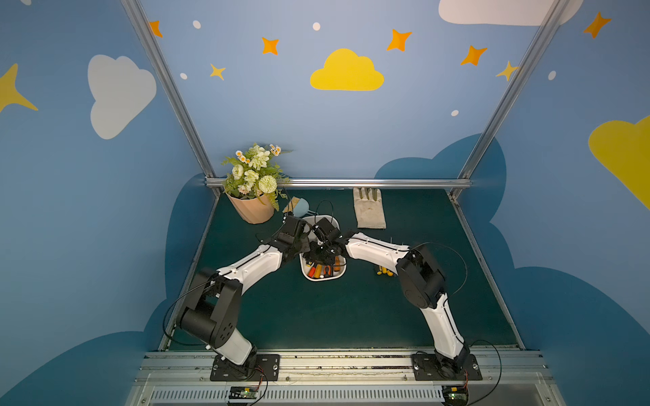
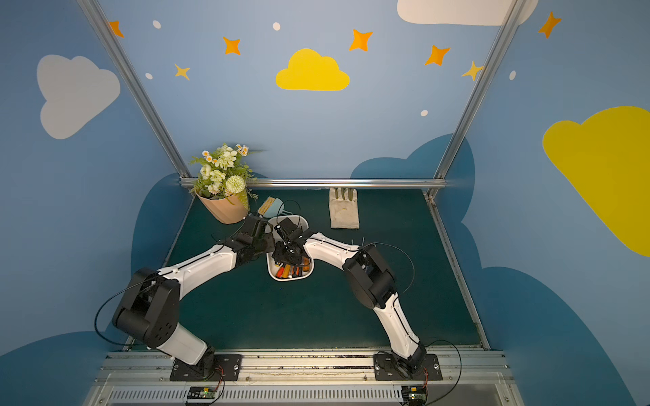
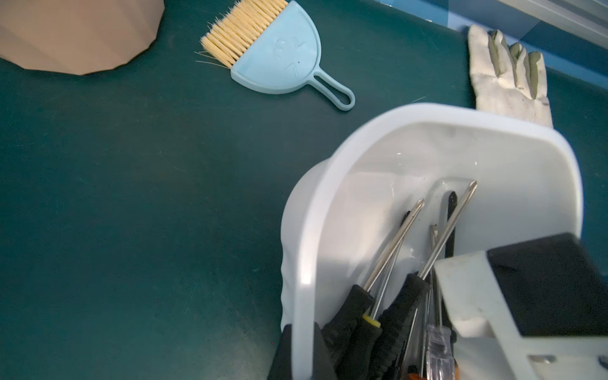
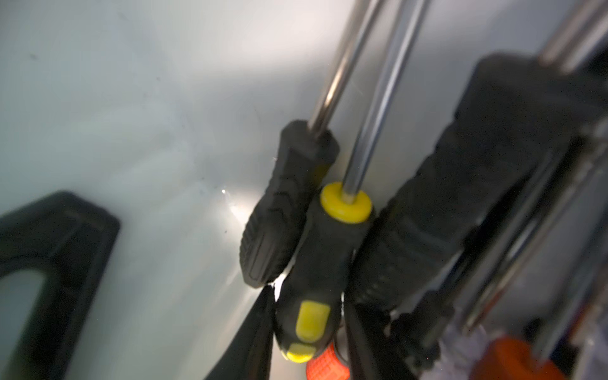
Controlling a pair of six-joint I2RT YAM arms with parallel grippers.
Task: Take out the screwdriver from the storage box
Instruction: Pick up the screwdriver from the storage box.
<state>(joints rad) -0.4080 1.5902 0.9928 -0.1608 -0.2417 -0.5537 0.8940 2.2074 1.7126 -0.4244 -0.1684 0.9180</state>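
A: Where does the storage box sit, and how does it look?
B: The storage box sits about midway across the green table, between my two arms. It is near a blue hand brush and apart from a pale glove. It's a white rounded tub with smooth, shallow walls. The screwdrivers lie inside it side by side, steel shafts toward one end, with black, orange and yellow handles.
A: And your left gripper?
B: My left gripper is clamped together on the box's rim, one finger outside the wall and one inside.
A: The right one?
B: My right gripper is down in the box over the handles, jaws partly apart. One finger stands close beside the handle end of a yellow-collared screwdriver. The other finger is close on the handle's other side, but I can't tell whether it touches anything; nothing looks gripped
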